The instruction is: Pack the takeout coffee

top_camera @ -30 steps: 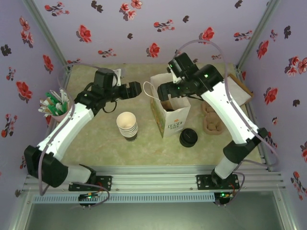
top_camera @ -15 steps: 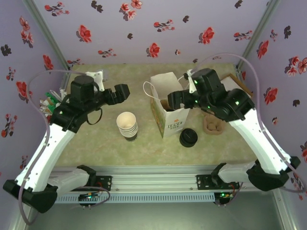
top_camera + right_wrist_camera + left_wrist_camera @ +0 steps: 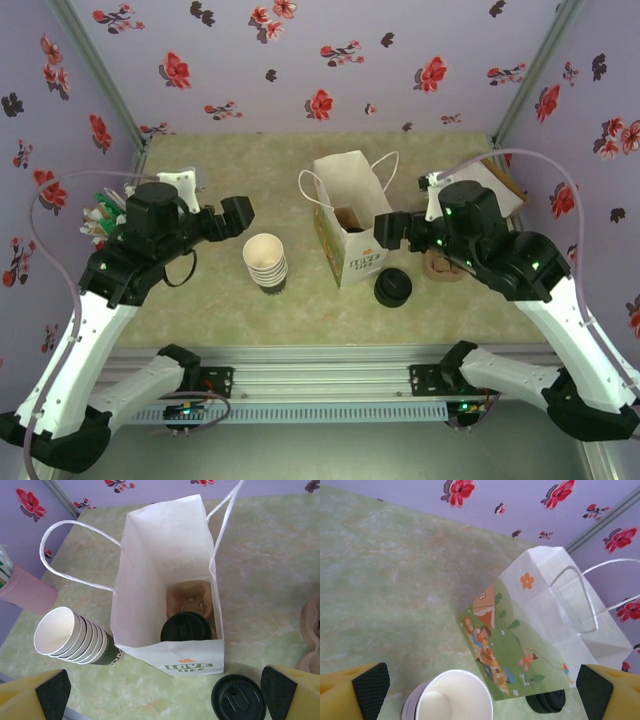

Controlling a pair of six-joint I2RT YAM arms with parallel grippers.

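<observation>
Already in the white paper bag (image 3: 170, 545): the takeout coffee (image 3: 186, 627), black lid up, on a cardboard tray (image 3: 192, 596) at the bag's bottom.
At lower left of the right wrist view leans a stack of cream cups (image 3: 75, 637); at lower right, loose black lids (image 3: 238, 699) lie on the green bench (image 3: 260, 555). The left hand (image 3: 236, 214) and the right hand (image 3: 388, 229) flank the bag, both spread wide and empty.

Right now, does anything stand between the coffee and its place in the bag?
Nothing visible does. The coffee already sits inside the bag, on the cardboard carrier at the bottom. The bag's mouth is open, with nothing over it.
</observation>
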